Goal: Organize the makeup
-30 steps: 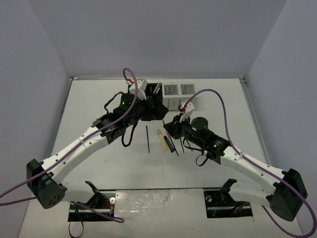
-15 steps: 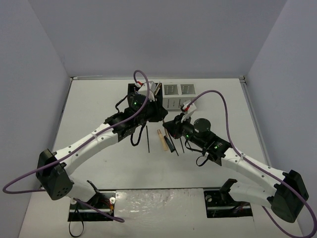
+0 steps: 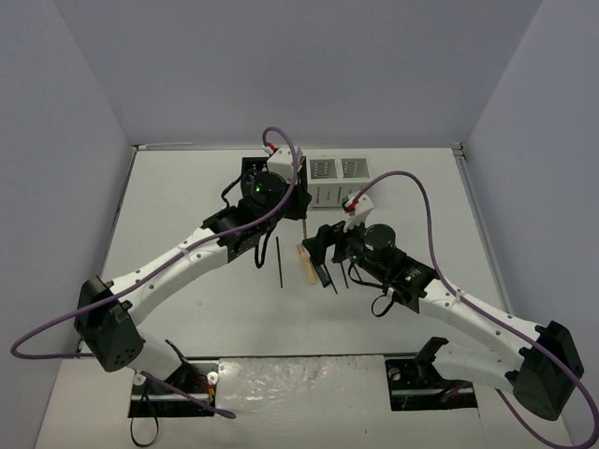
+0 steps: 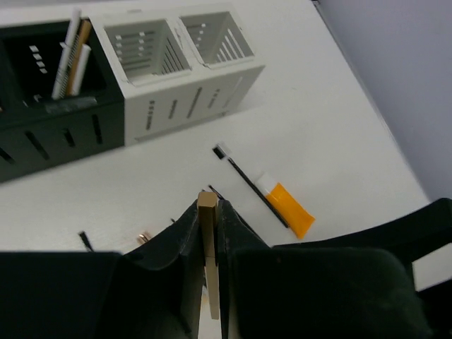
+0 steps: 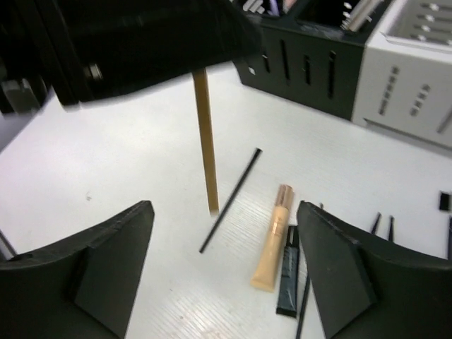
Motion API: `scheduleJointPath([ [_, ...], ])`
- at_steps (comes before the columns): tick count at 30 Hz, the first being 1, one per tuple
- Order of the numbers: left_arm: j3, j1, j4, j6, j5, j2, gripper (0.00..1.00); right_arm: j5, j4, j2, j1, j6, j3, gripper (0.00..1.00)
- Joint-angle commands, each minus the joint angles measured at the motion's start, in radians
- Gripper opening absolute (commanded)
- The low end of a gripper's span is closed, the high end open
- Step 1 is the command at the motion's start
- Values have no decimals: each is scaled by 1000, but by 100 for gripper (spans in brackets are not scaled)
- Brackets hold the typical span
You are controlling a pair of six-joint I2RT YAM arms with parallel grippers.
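Note:
My left gripper (image 4: 208, 205) is shut on a tan wooden pencil (image 4: 207, 236), which stands upright between its jaws. In the right wrist view that pencil (image 5: 205, 141) hangs down from the left gripper, its tip well above the table. My right gripper (image 5: 222, 212) is open and holds nothing. Below it on the table lie a thin black pencil (image 5: 230, 191), a beige tube (image 5: 274, 240) and a small black tube (image 5: 288, 272). A flat orange tube (image 4: 291, 210) and a thin black brush (image 4: 247, 185) lie further right. In the top view both grippers hover near the organizers, left gripper (image 3: 290, 201) and right gripper (image 3: 318, 245).
A black slotted organizer (image 4: 49, 134) holds several white and tan sticks (image 4: 70, 63). A white slotted organizer (image 4: 183, 92) stands right beside it at the back of the table (image 3: 187, 187). Grey walls close off three sides.
The left arm swung in towards the right gripper and its jaws shut on the tan pencil. The right gripper, shut before, has opened and let the pencil go.

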Motion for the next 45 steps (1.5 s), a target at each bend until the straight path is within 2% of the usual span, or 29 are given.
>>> scheduleJointPath([
  [1,140,76,151,282,-45,72,0,142,-103,-90,0,-24,59,90],
  [5,239,162,231,387,27,161,0,205,-193,-143,-2,-37,54,97],
  [14,402,262,413,536,170,388,0,205,-287,-197,-3,-46,36,98],
  [18,479,286,421,535,205,480,0,197,-305,-192,-3,-44,40,99],
  [25,489,302,453,500,239,557,2,199,-309,-178,-4,-32,20,99],
  [35,427,307,437,498,209,499,54,202,-324,-141,-3,-14,22,96],
  [39,387,307,403,446,173,385,66,194,-346,-118,-3,7,31,91],
  [41,362,307,313,413,129,277,81,196,-359,-84,-4,23,38,86],
  [42,360,308,302,410,111,266,82,196,-363,-80,-5,29,39,86],
  [45,309,309,74,364,23,88,93,194,-372,-21,-9,55,35,74],
])
